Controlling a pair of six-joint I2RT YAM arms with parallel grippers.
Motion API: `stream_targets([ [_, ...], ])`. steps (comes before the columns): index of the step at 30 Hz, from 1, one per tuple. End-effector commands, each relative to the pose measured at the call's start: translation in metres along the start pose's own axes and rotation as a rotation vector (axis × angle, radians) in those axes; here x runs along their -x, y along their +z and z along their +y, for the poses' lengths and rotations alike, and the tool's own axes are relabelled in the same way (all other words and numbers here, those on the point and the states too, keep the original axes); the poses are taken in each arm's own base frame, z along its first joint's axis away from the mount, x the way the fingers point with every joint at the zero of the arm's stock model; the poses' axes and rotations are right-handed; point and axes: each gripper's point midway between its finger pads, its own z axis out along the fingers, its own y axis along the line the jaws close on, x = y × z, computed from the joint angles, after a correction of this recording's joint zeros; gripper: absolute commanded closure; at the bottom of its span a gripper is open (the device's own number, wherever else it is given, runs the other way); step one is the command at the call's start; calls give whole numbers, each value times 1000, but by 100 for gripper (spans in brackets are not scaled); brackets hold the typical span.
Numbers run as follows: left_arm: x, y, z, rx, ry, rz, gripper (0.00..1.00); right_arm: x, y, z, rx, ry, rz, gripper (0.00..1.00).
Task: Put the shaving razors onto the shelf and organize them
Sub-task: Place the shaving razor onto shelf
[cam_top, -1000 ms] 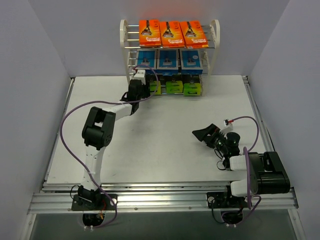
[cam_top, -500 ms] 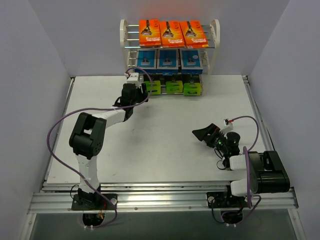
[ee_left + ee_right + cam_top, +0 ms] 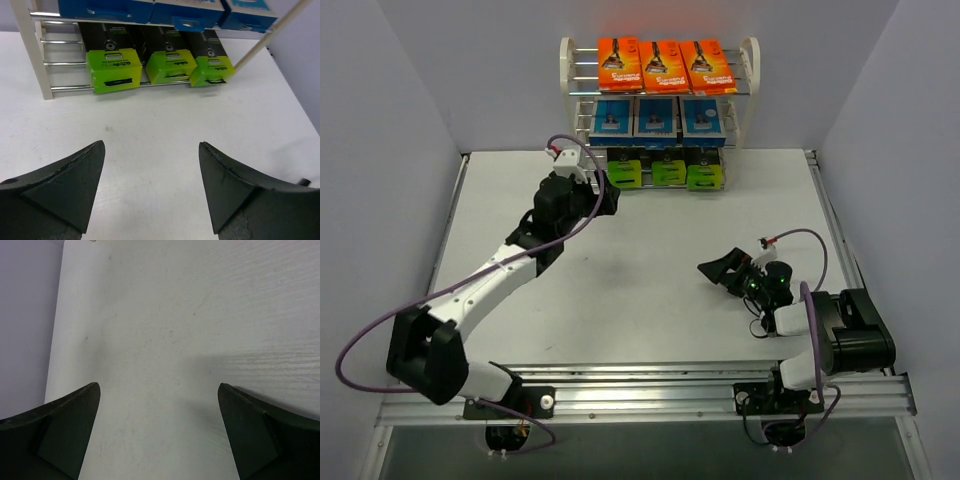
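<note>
The white shelf [image 3: 751, 62] stands at the table's back. Three orange razor cards [image 3: 665, 66] sit on its top tier, three blue packs [image 3: 655, 117] on the middle tier, three black-and-lime boxes [image 3: 669, 174] on the bottom tier. The left wrist view shows the lime boxes [image 3: 114, 69] on the bottom rods and the blue packs [image 3: 105, 9] above. My left gripper [image 3: 601, 196] [image 3: 151, 172] is open and empty, a short way in front of the shelf's left end. My right gripper [image 3: 718, 271] [image 3: 159, 415] is open and empty, low over the table at the right.
White walls close in the table on the left, back and right. A thin white rod [image 3: 270, 37] slants across the upper right of the left wrist view. A purple cable [image 3: 570, 150] loops above the left arm's wrist.
My left arm has risen and pulled back from the shelf's bottom tier, with its gripper empty. The right gripper has shifted slightly left.
</note>
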Motion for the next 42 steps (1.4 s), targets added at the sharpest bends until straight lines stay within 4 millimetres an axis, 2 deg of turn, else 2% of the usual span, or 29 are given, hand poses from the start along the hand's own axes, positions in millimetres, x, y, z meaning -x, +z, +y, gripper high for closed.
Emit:
stream_targets([
  [1, 14, -48, -5, 3, 30, 57, 15, 17, 7, 16, -1, -106, -39, 0],
  [4, 20, -83, -4, 0, 64, 107, 12, 19, 8, 26, -26, -132, -18, 0],
  [5, 32, -93, -5, -1, 92, 96, 11, 24, 8, 26, -50, -145, -28, 0],
  [6, 36, -106, -1, 16, 119, 107, 11, 30, 7, 37, -57, -157, -25, 0],
  [8, 51, -121, 7, 47, 199, 78, 9, 44, 4, 45, -88, -178, -48, 0],
  [9, 51, -125, 14, 77, 228, 85, 8, 44, -2, 47, -121, -188, -29, 0],
  [10, 54, -128, 26, 132, 251, 75, 3, 62, -1, 64, -113, -212, -52, 0],
  [11, 55, -131, 31, 150, 282, 71, 3, 70, -3, 72, -121, -224, -55, 0],
  [12, 45, -131, 38, 167, 295, 84, 2, 68, -10, 69, -168, -239, -14, 0],
  [13, 39, -131, 42, 181, 299, 87, 6, 91, -11, 92, -155, -271, -43, 0],
  [14, 37, -135, 43, 173, 289, 72, 6, 99, -15, 98, -173, -288, -42, 0],
  [15, 21, -131, 47, 167, 287, 82, 6, 96, -21, 93, -232, -280, 4, 0],
  [16, 14, -131, 46, 145, 290, 88, 6, 122, -25, 112, -238, -333, -45, 0],
  [18, 10, -132, 45, 132, 300, 81, 6, 125, -36, 109, -318, -357, 10, 0],
  [19, 1, -131, 47, 145, 303, 92, 6, 135, -41, 107, -365, -393, 0, 0],
  [20, -5, -131, 47, 160, 285, 87, 6, 150, -45, 120, -378, -415, -30, 0],
  [21, -6, -126, 44, 152, 266, 59, 6, 150, -50, 114, -433, -409, -21, 0],
  [22, -28, -123, 48, 150, 267, 90, 6, 154, -54, 111, -468, -406, -34, 0],
  [23, -36, -120, 47, 141, 275, 96, 6, 159, -58, 109, -501, -405, -55, 0],
  [25, -38, -118, 50, 173, 274, 88, 6, 163, -69, 114, -499, -402, -97, 0],
  [26, -37, -118, 53, 200, 252, 85, 6, 171, -82, 120, -499, -413, -166, 0],
  [28, -37, -117, 59, 235, 251, 72, 6, 175, -93, 120, -488, -429, -247, 0],
  [29, -41, -116, 62, 245, 242, 70, 6, 187, -112, 132, -467, -438, -359, 0],
  [30, -44, -115, 64, 260, 228, 69, 6, 183, -116, 123, -478, -438, -378, 0],
  [32, -58, -111, 68, 287, 189, 93, 6, 191, -138, 132, -458, -440, -489, 0],
  [34, -64, -108, 71, 304, 205, 111, 6, 187, -140, 133, -443, -443, -484, 0],
  [37, -69, -105, 76, 334, 225, 132, 6, 174, -125, 131, -429, -459, -375, 0],
  [39, -62, -106, 76, 340, 220, 108, 6, 164, -113, 123, -437, -467, -289, 0],
  [42, -47, -114, 75, 340, 194, 35, 6, 163, -107, 119, -442, -463, -276, 0],
])
